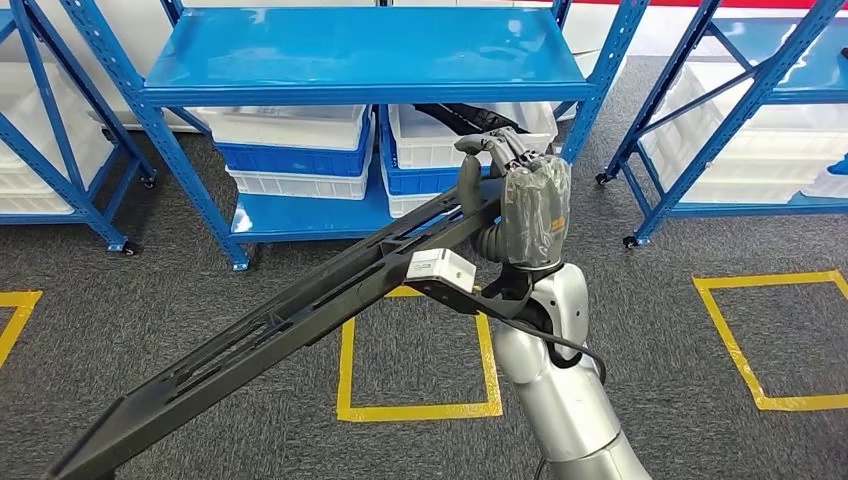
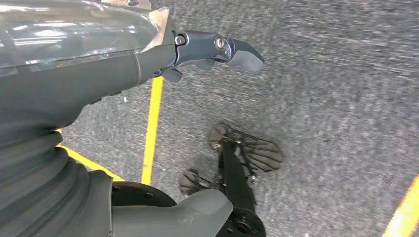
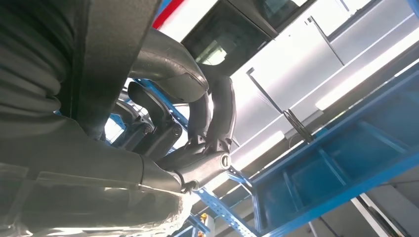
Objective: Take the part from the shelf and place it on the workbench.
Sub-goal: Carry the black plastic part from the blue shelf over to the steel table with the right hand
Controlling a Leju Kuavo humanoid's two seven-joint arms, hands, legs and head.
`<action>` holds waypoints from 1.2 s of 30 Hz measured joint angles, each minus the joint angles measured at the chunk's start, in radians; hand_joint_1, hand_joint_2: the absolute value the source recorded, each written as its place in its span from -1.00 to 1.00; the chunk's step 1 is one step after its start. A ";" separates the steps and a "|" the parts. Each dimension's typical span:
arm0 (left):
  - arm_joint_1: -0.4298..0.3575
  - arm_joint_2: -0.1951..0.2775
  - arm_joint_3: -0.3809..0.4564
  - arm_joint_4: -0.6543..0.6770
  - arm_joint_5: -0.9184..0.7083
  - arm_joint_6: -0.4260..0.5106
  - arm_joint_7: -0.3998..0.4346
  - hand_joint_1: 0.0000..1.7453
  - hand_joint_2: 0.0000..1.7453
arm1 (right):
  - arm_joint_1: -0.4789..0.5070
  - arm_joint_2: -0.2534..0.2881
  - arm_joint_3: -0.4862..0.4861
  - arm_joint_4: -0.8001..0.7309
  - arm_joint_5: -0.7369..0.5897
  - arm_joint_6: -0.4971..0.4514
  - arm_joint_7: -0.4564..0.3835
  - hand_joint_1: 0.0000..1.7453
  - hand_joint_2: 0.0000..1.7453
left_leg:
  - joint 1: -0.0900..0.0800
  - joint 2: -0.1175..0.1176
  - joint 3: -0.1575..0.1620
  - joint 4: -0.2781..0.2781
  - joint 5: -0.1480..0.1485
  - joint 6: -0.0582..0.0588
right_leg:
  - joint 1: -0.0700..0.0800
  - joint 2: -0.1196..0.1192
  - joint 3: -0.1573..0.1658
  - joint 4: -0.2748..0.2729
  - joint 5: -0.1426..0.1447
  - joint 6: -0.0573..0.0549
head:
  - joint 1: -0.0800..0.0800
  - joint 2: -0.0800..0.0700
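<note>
— Right hand (image 1: 520, 190) is gripping the part (image 1: 300, 310), do you see? The fingers (image 1: 505, 148) are curling over the upper end of it and the thumb is pressing from the other side. You are carrying it in the air, in front of the blue shelf (image 1: 360, 55).

— And where is the part lying exactly?

— It is a long black frame, and it is running on a slant from your hand down toward the lower left of the head view, above the grey carpet (image 1: 700, 400) and the yellow floor marking (image 1: 420, 408). It is not touching the shelf. The other end is hanging well above the floor. In the right wrist view the fingers (image 3: 217, 113) are closing around a black bar (image 3: 113, 54), so the hold is looking firm.

— What about the left hand?

— Your left hand (image 2: 217, 49) is hanging over the carpet and holding nothing. Its fingers are spread open.

— So which step am I doing?

— I am judging that the taking step is finished and the carrying step is in hand. No counter is appearing in these views, so you are needing to turn and find it first. The part is long and held at one end only, so I am thinking the free end can swing and hit a shelf post. Turn slowly, and keep the free end lifted.
</note>
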 joint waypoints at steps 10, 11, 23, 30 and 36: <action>0.005 -0.001 0.016 0.000 0.011 0.006 0.007 -1.00 1.00 | -0.059 0.006 0.003 0.034 -0.016 0.001 -0.004 1.00 1.00 | -0.003 -0.006 -0.080 0.036 0.025 -0.038 | -0.005 0.000 0.214 -0.337 0.068 -0.039 | -0.005 0.000; 0.006 -0.001 0.017 0.000 0.013 0.006 0.008 -1.00 1.00 | -0.063 0.009 0.004 0.039 -0.016 0.001 -0.005 1.00 1.00 | -0.002 -0.007 -0.099 0.094 -0.031 -0.044 | -0.008 -0.001 0.206 -0.337 0.080 -0.047 | -0.006 0.000; 0.004 -0.004 0.049 0.000 0.036 0.024 -0.003 -1.00 1.00 | -0.116 0.045 0.017 0.093 -0.036 0.004 -0.009 1.00 1.00 | 0.006 -0.008 0.091 0.028 -0.073 -0.043 | 0.009 -0.004 0.100 -0.296 0.148 -0.014 | -0.006 0.000; 0.005 -0.008 0.086 0.000 0.066 0.031 -0.022 -1.00 1.00 | -0.134 0.054 0.025 0.141 -0.069 0.015 -0.034 1.00 1.00 | -0.005 -0.008 0.052 0.005 -0.052 0.002 | 0.007 -0.001 -0.025 -0.003 0.015 -0.010 | 0.001 0.000; 0.004 -0.017 0.096 0.000 0.070 0.031 -0.025 -1.00 1.00 | -0.154 0.065 0.028 0.160 -0.074 0.015 -0.037 1.00 1.00 | -0.016 -0.006 0.039 0.003 -0.029 -0.007 | 0.033 0.000 0.171 -0.305 0.086 -0.034 | -0.001 0.000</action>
